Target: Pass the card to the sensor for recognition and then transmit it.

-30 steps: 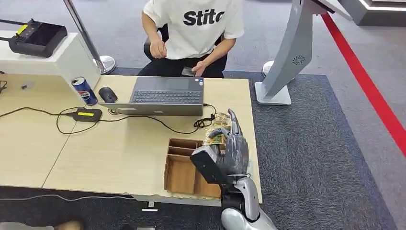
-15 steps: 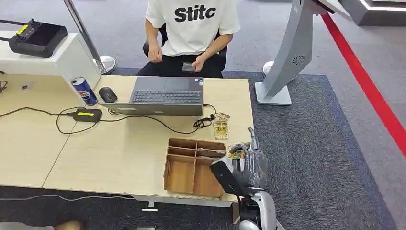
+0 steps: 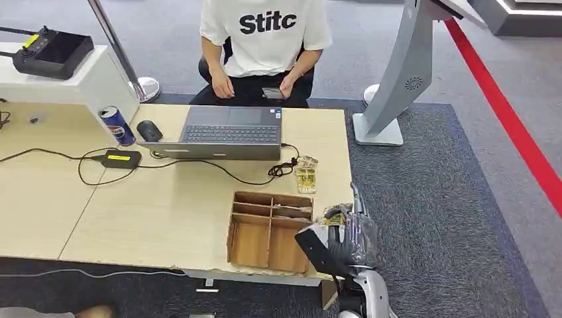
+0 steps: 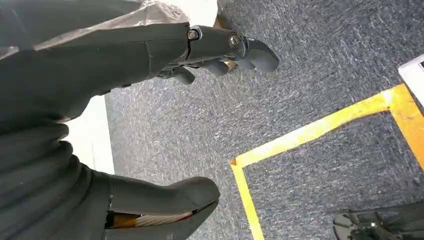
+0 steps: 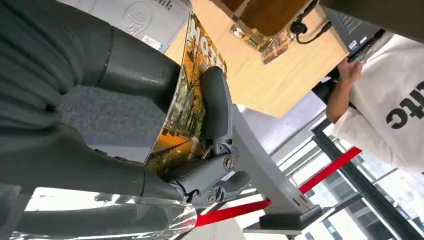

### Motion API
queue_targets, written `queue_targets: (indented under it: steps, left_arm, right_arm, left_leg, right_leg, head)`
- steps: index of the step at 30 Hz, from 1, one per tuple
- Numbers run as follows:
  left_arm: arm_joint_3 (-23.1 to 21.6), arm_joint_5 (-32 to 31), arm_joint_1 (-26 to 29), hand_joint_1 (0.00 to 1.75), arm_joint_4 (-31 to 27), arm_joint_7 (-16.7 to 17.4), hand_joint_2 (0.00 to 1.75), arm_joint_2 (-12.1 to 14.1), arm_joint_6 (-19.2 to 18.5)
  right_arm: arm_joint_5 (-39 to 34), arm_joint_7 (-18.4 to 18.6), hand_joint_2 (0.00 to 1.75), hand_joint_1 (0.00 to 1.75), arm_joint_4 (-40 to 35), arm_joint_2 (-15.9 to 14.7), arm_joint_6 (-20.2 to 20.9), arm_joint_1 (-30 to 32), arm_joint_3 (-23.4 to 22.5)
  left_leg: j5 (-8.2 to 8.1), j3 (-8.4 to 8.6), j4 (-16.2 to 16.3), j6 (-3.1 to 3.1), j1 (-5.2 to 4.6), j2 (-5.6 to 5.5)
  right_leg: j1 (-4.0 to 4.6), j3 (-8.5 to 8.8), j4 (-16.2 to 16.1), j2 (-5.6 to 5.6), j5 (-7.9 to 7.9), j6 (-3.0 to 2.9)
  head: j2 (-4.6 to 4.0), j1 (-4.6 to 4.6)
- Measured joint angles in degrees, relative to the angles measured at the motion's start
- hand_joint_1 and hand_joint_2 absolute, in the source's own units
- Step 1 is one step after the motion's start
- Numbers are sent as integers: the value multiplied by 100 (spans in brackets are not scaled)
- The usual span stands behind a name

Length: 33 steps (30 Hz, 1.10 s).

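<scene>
Wooden table (image 3: pixel 179 192), laptop (image 3: pixel 228 132), mouse (image 3: pixel 149 130), can (image 3: pixel 117 125), compartment tray (image 3: pixel 268 232), cables (image 3: pixel 79 159)

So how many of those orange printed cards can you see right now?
3: one orange printed card is held in the right hand near the table's front right corner; two more lie on the wooden table behind the brown divided tray. Others may be hidden.

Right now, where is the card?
The card is held in the right hand, seen in the head view at the table's near right corner, just right of the wooden divider tray.
</scene>
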Motion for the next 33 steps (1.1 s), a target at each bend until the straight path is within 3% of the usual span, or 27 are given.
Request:
queue_targets:
  steps: [4,33]
  left_arm:
    - [4,13,2,0,0,0,175,0,0]
    - [7,22,12,0,0,0,175,26,-2]
  right_arm:
    - [328,223,175,175,35,-87,9,100,15]
    - [546,404,175,175,442,-225,87,285,267]
  left_leg:
    - [0,0,0,0,0,0]
    - [0,0,0,0,0,0]
  right_leg:
    - [0,0,0,0,0,0]
    - [0,1,0,0,0,0]
  head:
    - [0,0]
    - [0,0]
